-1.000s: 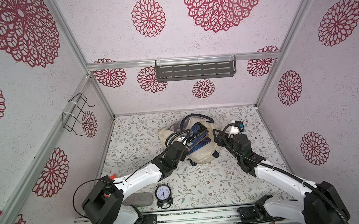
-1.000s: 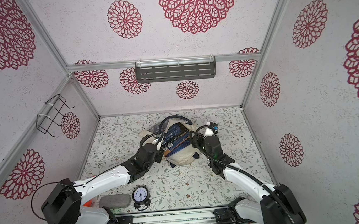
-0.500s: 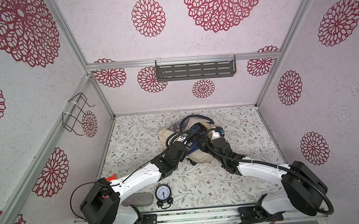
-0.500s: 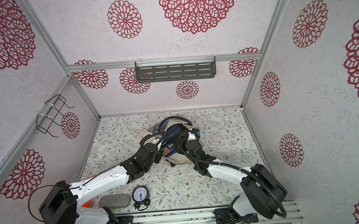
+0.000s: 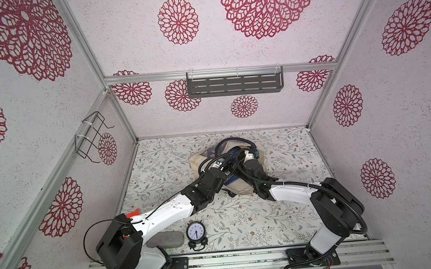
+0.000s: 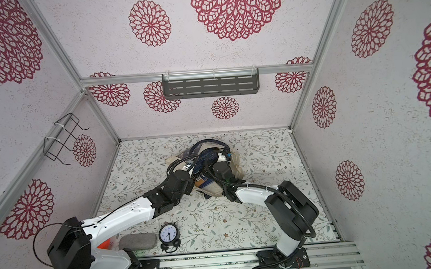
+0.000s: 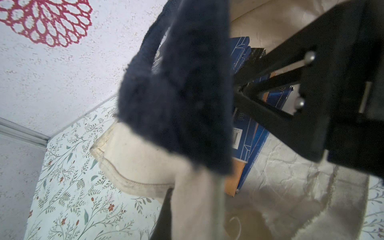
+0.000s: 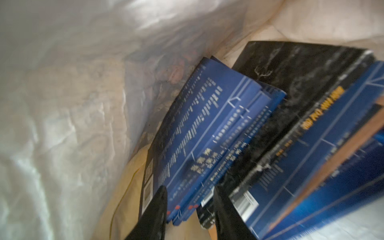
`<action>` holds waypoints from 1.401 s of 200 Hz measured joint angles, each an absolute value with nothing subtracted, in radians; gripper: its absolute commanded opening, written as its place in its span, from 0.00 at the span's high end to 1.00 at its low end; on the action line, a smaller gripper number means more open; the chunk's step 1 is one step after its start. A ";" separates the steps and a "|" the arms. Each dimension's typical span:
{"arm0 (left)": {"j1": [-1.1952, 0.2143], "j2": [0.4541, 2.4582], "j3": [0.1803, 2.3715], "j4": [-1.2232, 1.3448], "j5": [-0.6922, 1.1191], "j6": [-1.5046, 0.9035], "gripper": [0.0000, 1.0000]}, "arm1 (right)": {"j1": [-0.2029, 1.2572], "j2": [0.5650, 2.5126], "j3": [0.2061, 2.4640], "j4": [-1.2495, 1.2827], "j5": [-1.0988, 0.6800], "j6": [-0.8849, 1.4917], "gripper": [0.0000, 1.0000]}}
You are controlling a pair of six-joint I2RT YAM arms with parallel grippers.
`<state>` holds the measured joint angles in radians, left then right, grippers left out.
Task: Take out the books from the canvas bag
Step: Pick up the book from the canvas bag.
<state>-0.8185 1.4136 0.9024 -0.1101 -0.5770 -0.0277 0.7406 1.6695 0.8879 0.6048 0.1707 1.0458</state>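
Front edge of the tabletop [image 5: 267, 227]: a black alarm clock [image 5: 196, 233] sits just beside a grey pad [image 5: 164, 239]. Up the middle, both arms reach for the canvas bag [image 5: 198, 161], slumped on the tabletop toward the back wall with its mouth open. The left gripper [image 5: 221, 163] has its fingers pinched together on the bag's cream rim, right by the navy strap handle [image 7: 182, 83]. The right gripper [image 8: 189, 188] is down inside the bag. Its fingers [image 8: 155, 207] are apart, one either side of the edges of some blue books [image 8: 207, 124]. Squeezing or only framing them, I can't tell. The books lie inside the bag, stacked on a slant, with a black book [image 8: 301, 72] and an orange book [image 7: 232, 178] among the blue. Behind, a grey shelf [image 5: 234, 85] hangs on the back wall.
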 measured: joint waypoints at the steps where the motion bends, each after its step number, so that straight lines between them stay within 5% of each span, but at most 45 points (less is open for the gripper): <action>1: -0.818 1.414 0.902 -0.110 -0.577 -0.028 1.00 | 0.741 1.671 0.890 0.606 0.171 1.046 0.61; 139: -0.811 1.404 0.902 -0.110 -0.596 -0.034 1.00 | 0.698 1.789 1.019 0.599 0.086 1.065 0.73; 280: -0.810 1.401 0.902 -0.110 -0.591 -0.025 1.00 | 0.684 1.774 1.069 0.558 0.056 1.039 0.73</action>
